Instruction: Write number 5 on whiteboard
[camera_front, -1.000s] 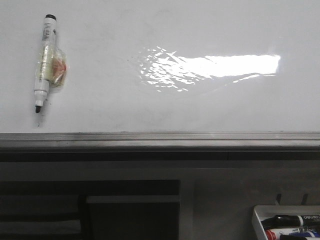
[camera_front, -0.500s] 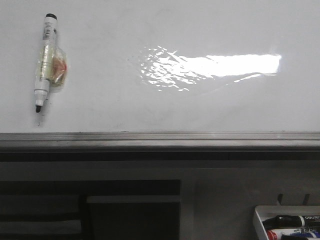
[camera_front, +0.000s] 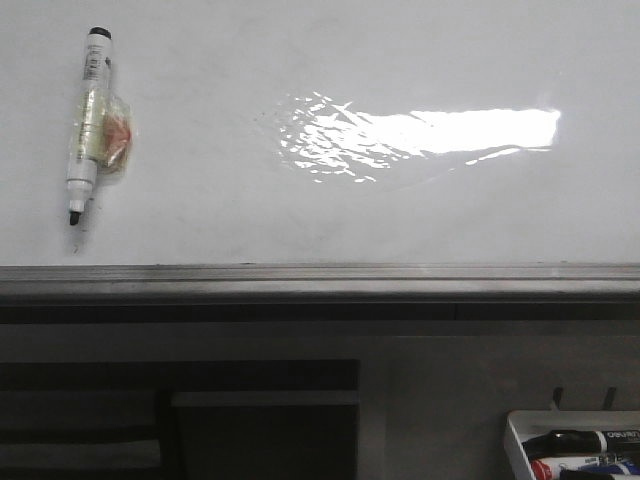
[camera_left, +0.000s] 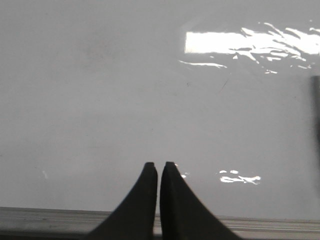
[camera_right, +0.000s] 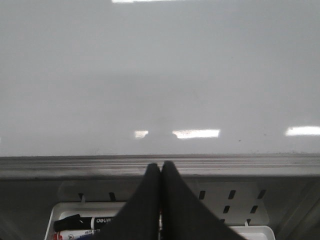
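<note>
The whiteboard (camera_front: 300, 215) fills the upper part of the front view, glossy white with a bright glare patch. The number 5 is out of view in every frame. A white marker (camera_front: 88, 120) with a black cap and black tip lies against the board at the far left, a clear wrap around its middle. Neither gripper shows in the front view. In the left wrist view my left gripper (camera_left: 159, 165) is shut and empty in front of bare whiteboard (camera_left: 100, 100). My right gripper (camera_right: 161, 164) is shut and empty, in front of the board's grey ledge (camera_right: 250, 165).
A grey metal ledge (camera_front: 320, 280) runs along the board's lower edge. A small white tray (camera_front: 515, 440) with markers (camera_front: 585, 440) sits at the lower right, below the ledge. In the right wrist view the tray (camera_right: 50, 220) lies under the fingers.
</note>
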